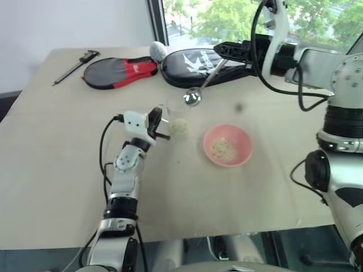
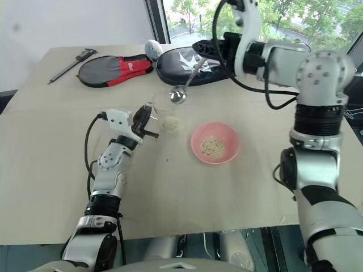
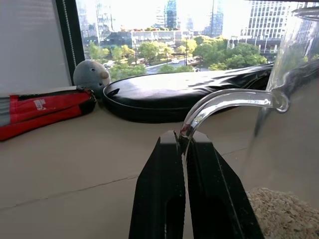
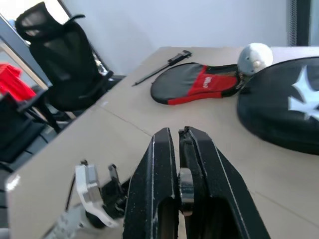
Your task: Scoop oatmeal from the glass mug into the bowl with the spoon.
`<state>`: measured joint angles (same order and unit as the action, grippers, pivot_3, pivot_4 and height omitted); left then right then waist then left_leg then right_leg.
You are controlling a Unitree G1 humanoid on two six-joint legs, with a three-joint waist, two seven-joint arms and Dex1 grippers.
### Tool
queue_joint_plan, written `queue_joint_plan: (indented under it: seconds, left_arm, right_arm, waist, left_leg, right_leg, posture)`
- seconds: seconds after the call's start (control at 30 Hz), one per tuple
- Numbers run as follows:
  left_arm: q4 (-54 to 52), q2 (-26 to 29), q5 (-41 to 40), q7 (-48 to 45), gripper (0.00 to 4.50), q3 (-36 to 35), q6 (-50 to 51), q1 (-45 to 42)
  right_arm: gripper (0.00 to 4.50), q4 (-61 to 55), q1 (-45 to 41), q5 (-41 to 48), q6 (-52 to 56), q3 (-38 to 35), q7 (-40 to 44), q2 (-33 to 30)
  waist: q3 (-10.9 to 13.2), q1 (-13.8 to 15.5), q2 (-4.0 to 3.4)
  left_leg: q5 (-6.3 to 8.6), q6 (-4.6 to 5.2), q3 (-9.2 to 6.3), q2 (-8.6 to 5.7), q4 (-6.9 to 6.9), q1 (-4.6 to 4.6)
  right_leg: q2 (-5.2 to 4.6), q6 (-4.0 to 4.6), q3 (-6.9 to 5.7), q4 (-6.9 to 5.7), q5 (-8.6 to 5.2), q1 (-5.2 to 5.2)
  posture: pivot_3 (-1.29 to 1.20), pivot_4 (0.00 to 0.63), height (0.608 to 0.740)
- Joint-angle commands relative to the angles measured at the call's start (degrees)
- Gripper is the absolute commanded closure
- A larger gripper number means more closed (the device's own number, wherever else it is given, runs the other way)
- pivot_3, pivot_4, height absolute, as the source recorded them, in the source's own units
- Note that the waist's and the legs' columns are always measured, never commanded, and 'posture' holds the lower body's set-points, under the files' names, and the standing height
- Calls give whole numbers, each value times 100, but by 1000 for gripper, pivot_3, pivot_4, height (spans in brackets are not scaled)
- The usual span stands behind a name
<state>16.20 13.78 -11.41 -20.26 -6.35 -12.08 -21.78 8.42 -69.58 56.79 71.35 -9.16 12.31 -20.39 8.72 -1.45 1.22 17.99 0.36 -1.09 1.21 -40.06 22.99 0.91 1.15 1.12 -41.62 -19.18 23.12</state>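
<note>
The clear glass mug [image 1: 172,117] stands upright on the table with pale oatmeal [image 1: 179,126] low inside it. My left gripper [image 3: 180,135] is shut on its curved glass handle [image 3: 224,99]. To the right sits the pink bowl [image 1: 245,148], holding a small heap of oats [image 1: 223,149]. My right gripper [image 4: 174,130] is shut on the spoon's thin handle [image 1: 212,73], up over the black case. The spoon's shiny head [image 1: 193,98] hangs in the air just behind the mug.
A black racket case [image 1: 193,65], a red and black case [image 1: 116,72] and a grey-white ball [image 1: 157,50] lie along the far edge by the window. A black caliper tool [image 1: 76,65] lies at the far left. Bare tabletop [image 1: 57,158] stretches to my left and front.
</note>
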Motion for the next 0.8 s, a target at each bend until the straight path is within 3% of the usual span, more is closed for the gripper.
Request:
queue_joint_plan:
  seconds: [0.03, 0.17, 0.37, 0.47, 0.63, 0.8]
  left_arm:
    - [-236, -20, 30, 139, 4487, -51, 167, 140]
    - [-479, -101, -46, 282, 4487, -86, 431, 229]
    - [-817, -189, -193, 494, 4487, -175, 887, 288]
    - [-941, -201, -157, 529, 4500, -131, 1004, 309]
    - [-1019, -242, -239, 571, 4500, -176, 1136, 318]
    - [-1022, -225, -231, 557, 4500, -183, 1149, 311]
  right_arm:
    - [4500, -49, -259, -40, -85, -108, 47, 197]
    - [4500, -64, -46, -887, -700, 702, 443, 375]
    - [4500, 128, -45, -1533, -1350, 1031, 836, 699]
    - [3499, 207, -17, -1600, -1484, 893, 948, 843]
    - [1064, 245, -47, -1605, -1598, 554, 857, 994]
    - [1064, 257, -4, -1729, -1828, 320, 765, 1007]
  waist:
    - [0, 36, 0]
    - [-1, 36, -1]
    - [-1, 53, -1]
    - [-1, 57, -1]
    - [-1, 62, -1]
    - [-1, 60, -1]
  left_leg:
    - [0, 0, -1, 0, 0, 0]
    - [0, 1, 4, 0, 0, -4]
    - [0, 1, 0, 0, -2, -2]
    - [0, -1, 0, 0, -2, -2]
    - [0, -1, -2, 0, -2, -2]
    - [0, -1, -2, -1, -2, -2]
  right_leg:
    - [0, 0, -1, 0, 0, 0]
    - [0, 0, 3, -2, 0, 0]
    - [0, 0, 0, -3, 0, 0]
    - [0, 0, -1, -2, 0, 0]
    - [0, 0, -3, -3, 0, 0]
    - [0, 0, -3, -3, 0, 0]
  posture:
    - [0, 150, 740]
    - [0, 150, 740]
    - [0, 150, 740]
    - [0, 150, 740]
    - [0, 150, 740]
    - [0, 150, 740]
